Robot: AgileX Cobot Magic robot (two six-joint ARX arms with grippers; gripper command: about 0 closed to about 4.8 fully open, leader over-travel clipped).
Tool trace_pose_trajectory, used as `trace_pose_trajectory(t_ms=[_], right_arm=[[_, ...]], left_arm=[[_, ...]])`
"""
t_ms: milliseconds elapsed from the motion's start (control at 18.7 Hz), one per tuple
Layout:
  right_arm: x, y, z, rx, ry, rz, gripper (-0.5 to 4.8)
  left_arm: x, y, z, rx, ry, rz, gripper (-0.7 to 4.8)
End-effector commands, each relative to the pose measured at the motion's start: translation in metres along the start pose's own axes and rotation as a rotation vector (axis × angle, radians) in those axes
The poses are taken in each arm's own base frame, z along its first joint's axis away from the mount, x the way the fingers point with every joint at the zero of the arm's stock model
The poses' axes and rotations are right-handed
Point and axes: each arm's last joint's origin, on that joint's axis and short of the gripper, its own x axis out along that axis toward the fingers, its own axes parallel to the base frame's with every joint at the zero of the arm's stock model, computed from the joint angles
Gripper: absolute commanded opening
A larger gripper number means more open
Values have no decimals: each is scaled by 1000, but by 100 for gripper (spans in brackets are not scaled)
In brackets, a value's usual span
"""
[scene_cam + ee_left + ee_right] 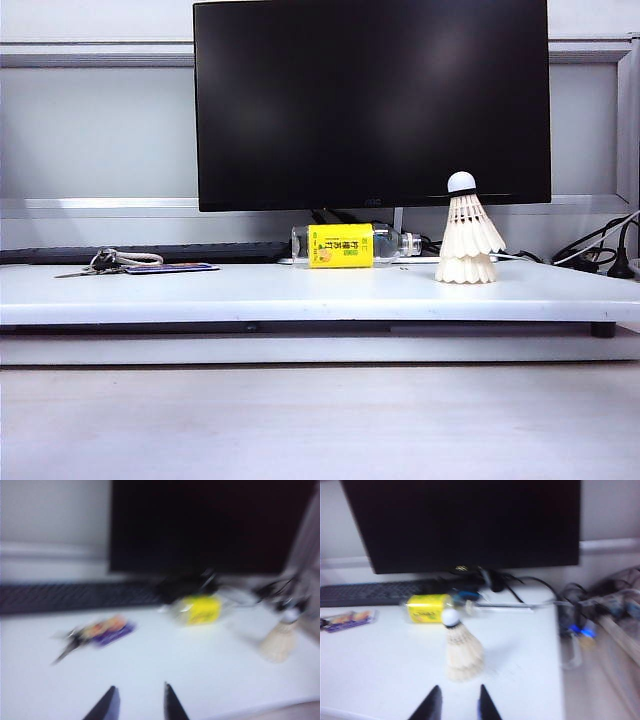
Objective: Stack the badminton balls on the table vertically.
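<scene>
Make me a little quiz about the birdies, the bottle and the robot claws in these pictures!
1. True or false: the two shuttlecocks stand stacked, one on the other, on the table.
2. How does the bottle rest? A) upright B) on its side C) upside down
3. Fill in: both the left claw and the right claw hold ____.

Key
1. True: they stand tips up near the table's right end, and no claw touches them.
2. B: it lies with its yellow label facing the front, in front of the monitor.
3. Nothing: each claw's fingers have a gap with only bare table showing between them.
</scene>
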Motion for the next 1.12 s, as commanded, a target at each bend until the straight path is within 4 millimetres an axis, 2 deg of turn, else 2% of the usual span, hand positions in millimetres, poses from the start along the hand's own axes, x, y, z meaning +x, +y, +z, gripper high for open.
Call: trace_pose_trajectory(t_ms=[54,107,214,482,535,750,857,1124], right_arm=[[8,-1,-13,-24,-62,96,102],[11,-3,-22,-21,-49,109,102],[14,-5,-30,-14,-27,105,102],[18,-8,-46,-13,-22,104,103],[20,-10,-55,-11,-14,103,102],[22,-12,-70,-12,33,97,103],[22,-12,-70,-53,36,96,102],[20,-17,-87,-112,204,8,102]], left_arm=[[17,-3,-23,99,-74,-176,120],[24,-2,-38,137,-67,-206,119],[28,0,-53,143,-37,-202,119],[36,4,-81,141,-2,-195,120],[37,5,-87,141,-7,-193,119],[39,6,-97,142,13,-184,119],[39,6,-99,159,23,-182,119],[39,7,-99,167,22,-165,120]])
